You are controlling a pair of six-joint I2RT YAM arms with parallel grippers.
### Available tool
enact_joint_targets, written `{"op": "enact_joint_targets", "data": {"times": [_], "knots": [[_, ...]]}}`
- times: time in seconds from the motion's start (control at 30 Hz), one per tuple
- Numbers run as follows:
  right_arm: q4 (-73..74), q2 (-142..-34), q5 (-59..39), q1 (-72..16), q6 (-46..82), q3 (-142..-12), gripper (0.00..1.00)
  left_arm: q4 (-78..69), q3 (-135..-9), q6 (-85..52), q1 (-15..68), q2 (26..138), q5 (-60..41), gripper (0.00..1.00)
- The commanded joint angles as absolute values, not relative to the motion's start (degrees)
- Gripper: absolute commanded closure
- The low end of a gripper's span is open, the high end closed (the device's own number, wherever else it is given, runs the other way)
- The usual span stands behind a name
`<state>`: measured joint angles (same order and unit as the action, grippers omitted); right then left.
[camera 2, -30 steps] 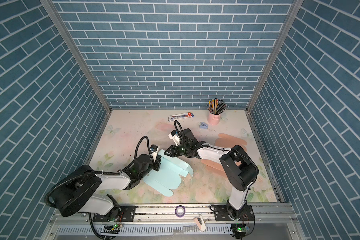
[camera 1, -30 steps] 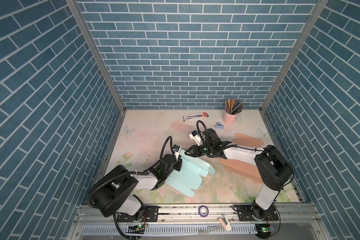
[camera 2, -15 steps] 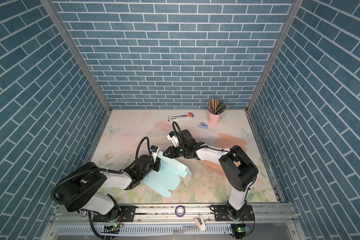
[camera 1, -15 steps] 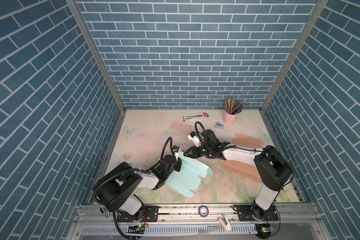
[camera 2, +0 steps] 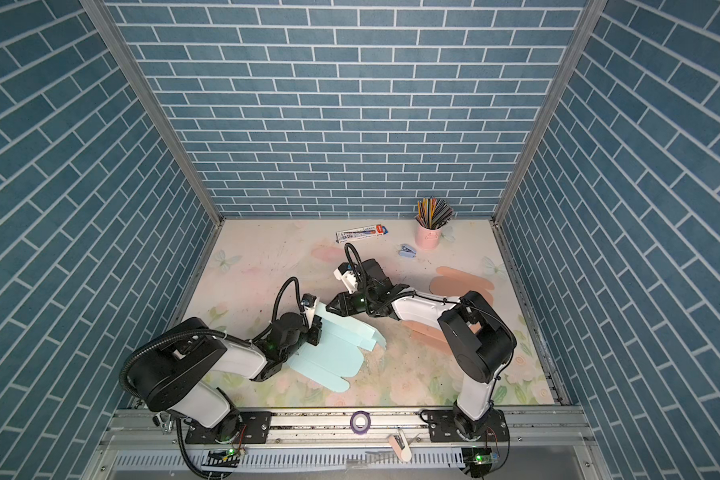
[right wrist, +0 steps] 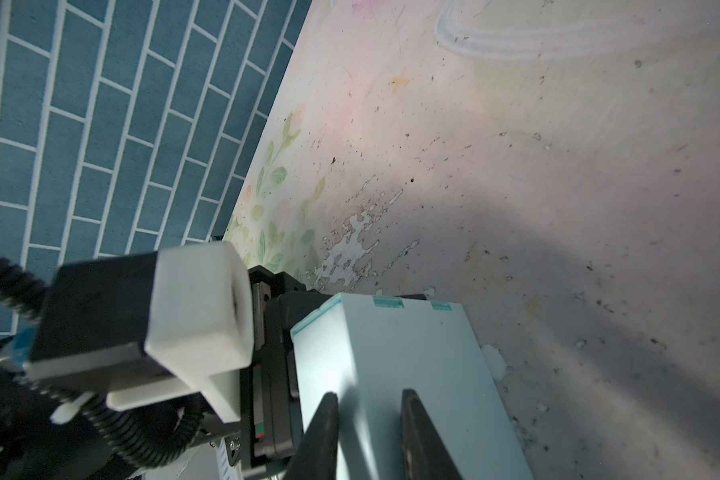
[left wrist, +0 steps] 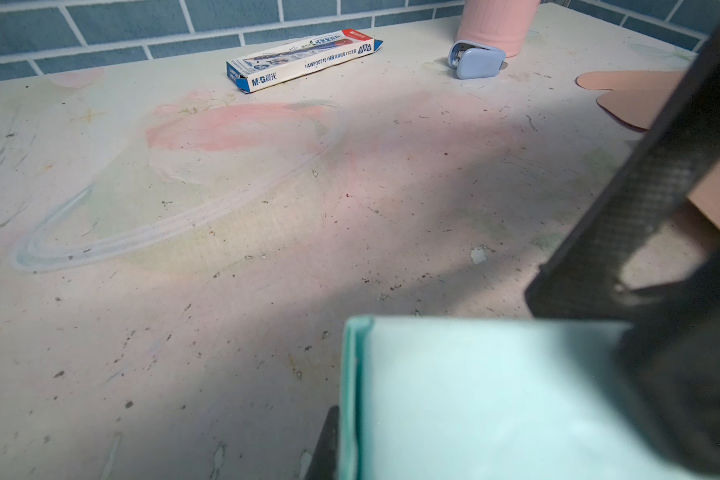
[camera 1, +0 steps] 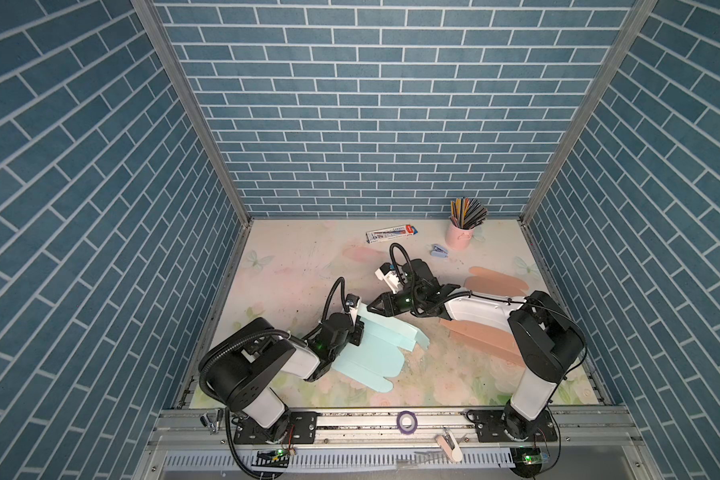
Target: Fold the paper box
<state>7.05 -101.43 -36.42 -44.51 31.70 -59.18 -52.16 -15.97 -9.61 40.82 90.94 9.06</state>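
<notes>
Right wrist view: the right end effector is released, its tips slightly apart over a raised teal panel of the paper box; I cannot tell if they touch. The left end effector is clenched on that panel's side. Other flaps lie flat on the surface. Push slowly along the crease, with the left grip anchoring.

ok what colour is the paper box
The paper box is pale mint blue, clearest in a top view.
</notes>
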Motion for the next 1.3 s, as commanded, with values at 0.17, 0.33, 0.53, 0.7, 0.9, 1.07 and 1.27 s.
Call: {"op": "enact_joint_targets", "data": {"times": [0.17,0.33,0.53,0.7,0.9,1.07,1.27], "knots": [[1.70,-102.07,-34.67,-45.02,31.31,-59.43,0.74,-51.65,-13.24,-11.45,40.87,89.20,11.45,0.83],[1.64,-102.04,-34.34,-45.03,31.11,-59.68,0.74,-52.28,-12.42,-11.95,40.87,89.58,11.61,0.85],[1.76,-101.65,-34.08,-45.02,31.11,-59.35,0.74,-52.72,-13.12,-12.27,40.87,90.09,11.58,0.91],[2.68,-99.46,-34.28,-45.00,30.75,-58.53,0.75,-52.27,-12.96,-14.06,40.83,88.08,11.50,0.94],[-0.94,-85.35,-27.81,-45.10,24.64,-58.20,0.73,-40.68,-14.80,-20.14,39.18,78.19,13.06,0.96],[-0.65,-71.99,-23.26,-45.14,19.22,-57.96,0.72,-30.41,-18.50,-22.59,38.27,70.07,12.29,0.95],[-3.50,-63.75,-17.78,-45.20,16.88,-58.48,0.86,-13.18,-27.17,-25.68,37.53,63.83,13.53,0.94]]}}
